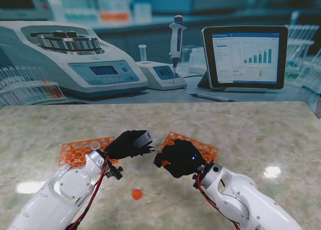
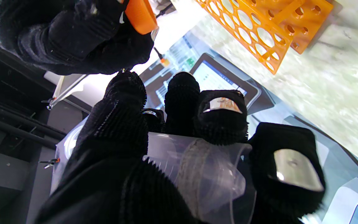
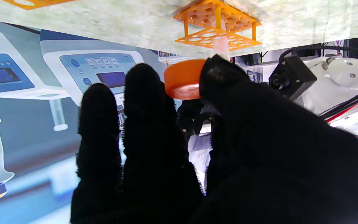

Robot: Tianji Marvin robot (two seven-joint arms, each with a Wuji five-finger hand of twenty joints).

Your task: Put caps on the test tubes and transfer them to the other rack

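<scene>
Left hand (image 2: 172,146) clamped on clear plastic tube (image 2: 204,174), right hand (image 3: 216,149) pinching round orange cap (image 3: 183,79) w/ fingertips.

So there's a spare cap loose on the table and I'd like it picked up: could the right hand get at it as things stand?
Probably not yet: the right hand already holds a cap. The way to the loose cap looks clear.

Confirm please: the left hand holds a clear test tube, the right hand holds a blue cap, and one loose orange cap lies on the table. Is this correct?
Not quite: the cap in the right hand is orange, not blue, as the right wrist view shows. The rest stands: the left hand holds a clear test tube, and a loose orange cap lies on the table.
</scene>
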